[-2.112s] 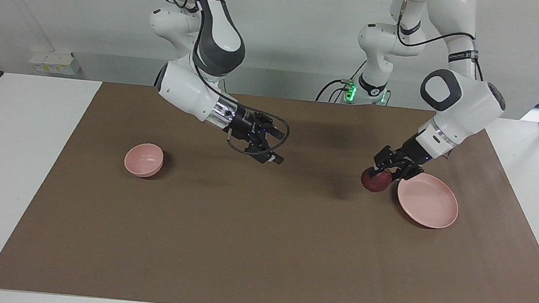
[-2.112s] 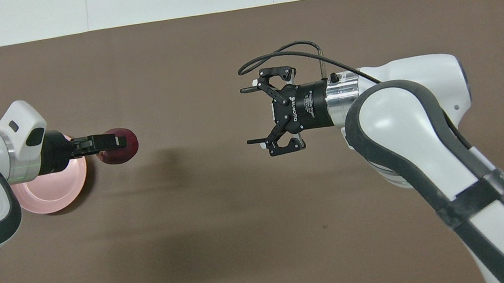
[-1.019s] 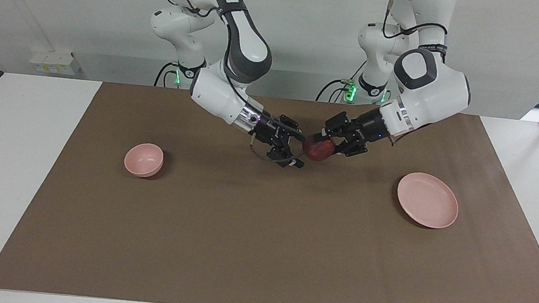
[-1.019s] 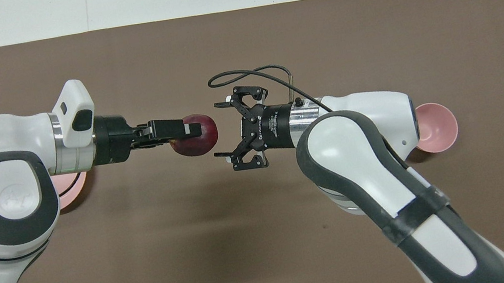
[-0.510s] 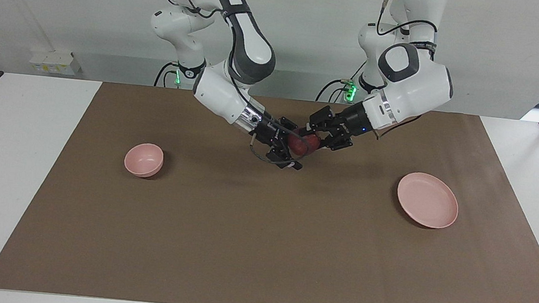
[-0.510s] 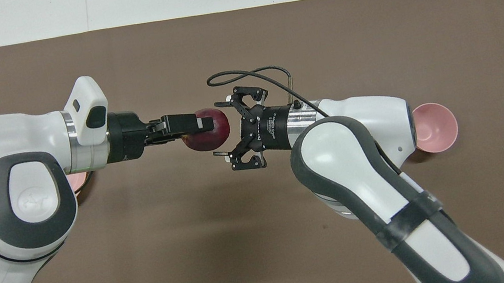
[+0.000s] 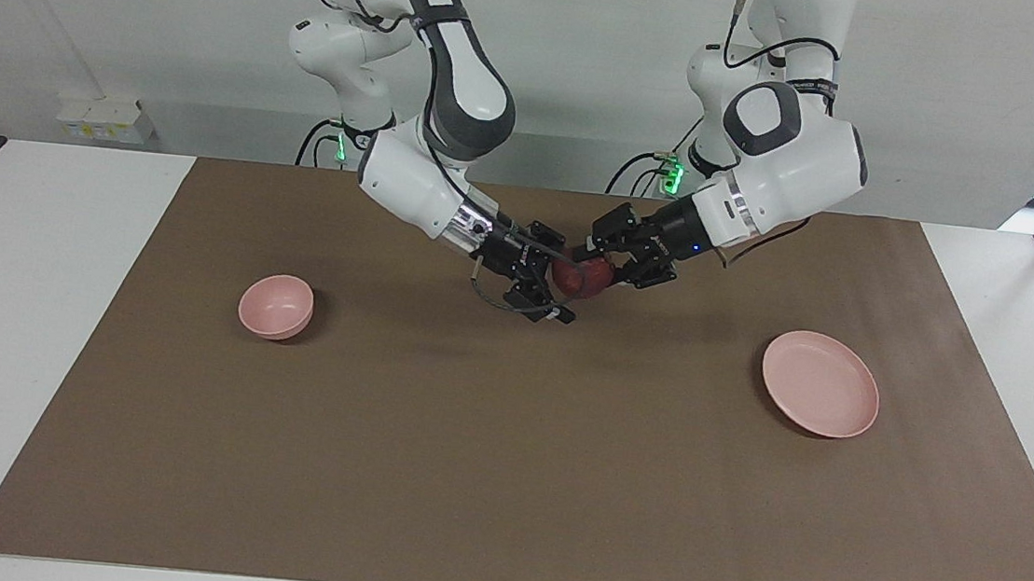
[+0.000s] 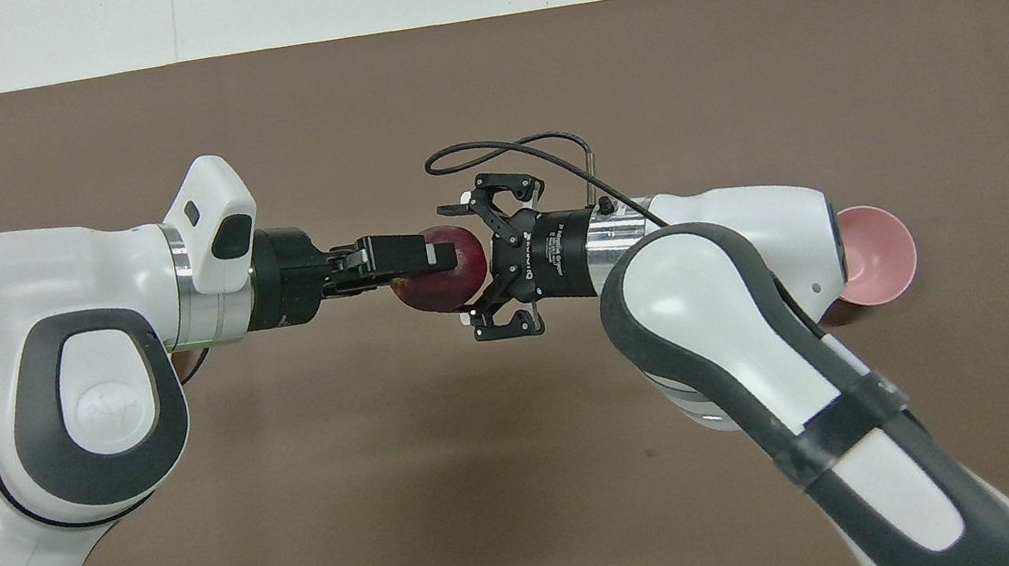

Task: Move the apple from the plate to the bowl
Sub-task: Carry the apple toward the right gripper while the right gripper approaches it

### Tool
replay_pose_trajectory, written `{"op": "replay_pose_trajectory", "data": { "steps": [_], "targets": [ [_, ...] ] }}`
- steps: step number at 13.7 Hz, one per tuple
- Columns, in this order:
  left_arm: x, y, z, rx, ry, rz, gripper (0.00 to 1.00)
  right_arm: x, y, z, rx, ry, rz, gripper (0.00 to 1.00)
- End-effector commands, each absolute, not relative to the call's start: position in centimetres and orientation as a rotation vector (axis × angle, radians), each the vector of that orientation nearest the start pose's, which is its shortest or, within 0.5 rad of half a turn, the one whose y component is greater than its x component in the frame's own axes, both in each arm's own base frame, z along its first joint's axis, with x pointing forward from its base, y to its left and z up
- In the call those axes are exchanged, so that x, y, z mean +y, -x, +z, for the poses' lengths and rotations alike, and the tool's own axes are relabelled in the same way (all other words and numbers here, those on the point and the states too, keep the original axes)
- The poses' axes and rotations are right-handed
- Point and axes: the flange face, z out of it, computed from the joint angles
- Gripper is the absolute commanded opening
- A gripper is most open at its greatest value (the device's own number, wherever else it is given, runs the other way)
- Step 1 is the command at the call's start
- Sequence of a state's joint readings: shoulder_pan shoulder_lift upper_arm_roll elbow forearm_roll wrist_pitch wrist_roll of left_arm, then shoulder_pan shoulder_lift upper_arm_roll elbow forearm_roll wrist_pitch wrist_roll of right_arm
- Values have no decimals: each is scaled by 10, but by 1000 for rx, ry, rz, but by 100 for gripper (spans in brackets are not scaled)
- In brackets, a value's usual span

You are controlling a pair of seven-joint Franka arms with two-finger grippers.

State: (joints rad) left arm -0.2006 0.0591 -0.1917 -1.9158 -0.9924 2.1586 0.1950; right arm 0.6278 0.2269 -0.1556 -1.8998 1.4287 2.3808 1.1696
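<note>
The dark red apple (image 7: pixel 580 280) (image 8: pixel 449 284) hangs in the air over the middle of the mat, with my left gripper (image 7: pixel 594 269) (image 8: pixel 439 267) shut on it. My right gripper (image 7: pixel 560 287) (image 8: pixel 458 260) faces it from the bowl's side. Its fingers stand open, one on each side of the apple, and I cannot tell whether they touch it. The wide pink plate (image 7: pixel 819 384) lies bare toward the left arm's end of the table. In the overhead view the left arm covers it. The small pink bowl (image 7: pixel 276 306) (image 8: pixel 883 254) stands toward the right arm's end with nothing in it.
A brown mat (image 7: pixel 501 476) covers most of the white table (image 7: pixel 31 285). Nothing else lies on it. Both arms' elbows reach over the mat near the robots' edge.
The left gripper has carried the apple from beside the plate to mid-table. The right gripper came to meet it, and the apple now sits between its open fingers.
</note>
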Motion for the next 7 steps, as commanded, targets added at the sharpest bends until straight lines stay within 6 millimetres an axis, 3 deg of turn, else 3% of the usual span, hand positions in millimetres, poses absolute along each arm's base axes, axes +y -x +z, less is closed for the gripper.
{"op": "replay_pose_trajectory", "data": {
  "steps": [1, 7],
  "targets": [
    [-261, -542, 493, -99, -2284, 83, 0, 296, -564, 436, 1594, 1416, 736, 100],
    [-269, -545, 497, -69, -2301, 73, 0, 301, -558, 446, 1576, 1410, 741, 100]
  ]
}}
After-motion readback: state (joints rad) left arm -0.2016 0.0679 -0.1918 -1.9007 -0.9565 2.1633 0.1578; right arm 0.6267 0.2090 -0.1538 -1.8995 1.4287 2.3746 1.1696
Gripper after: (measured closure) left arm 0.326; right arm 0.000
